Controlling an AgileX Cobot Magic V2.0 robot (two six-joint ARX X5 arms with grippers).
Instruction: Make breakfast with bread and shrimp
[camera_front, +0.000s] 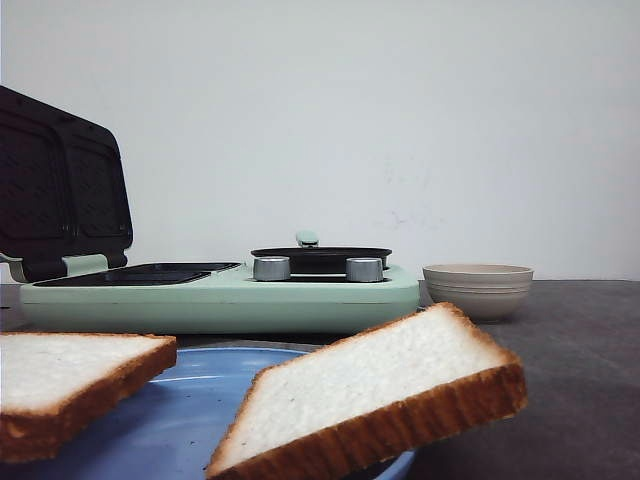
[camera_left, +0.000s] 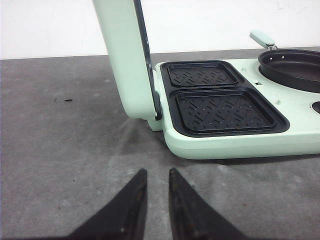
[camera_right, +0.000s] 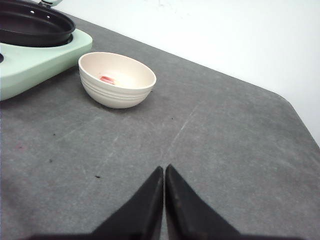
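Note:
Two slices of white bread with brown crusts lie on a blue plate (camera_front: 190, 425) at the near edge of the front view, one at the left (camera_front: 60, 370) and one at the right (camera_front: 370, 385), tilted over the rim. A pink shrimp (camera_right: 106, 79) lies in the beige bowl (camera_right: 117, 80), which stands right of the green sandwich maker (camera_front: 220, 295). My left gripper (camera_left: 157, 172) is slightly open and empty over the grey table, short of the maker's grill plates (camera_left: 225, 111). My right gripper (camera_right: 164, 169) is shut and empty, well short of the bowl. Neither gripper shows in the front view.
The maker's lid (camera_front: 60, 190) stands open at the left; it also shows in the left wrist view (camera_left: 125, 55). A black pan (camera_front: 320, 258) with a green handle sits on its right half, behind two silver knobs (camera_front: 271, 268). The table's rounded corner (camera_right: 285, 100) lies beyond the bowl.

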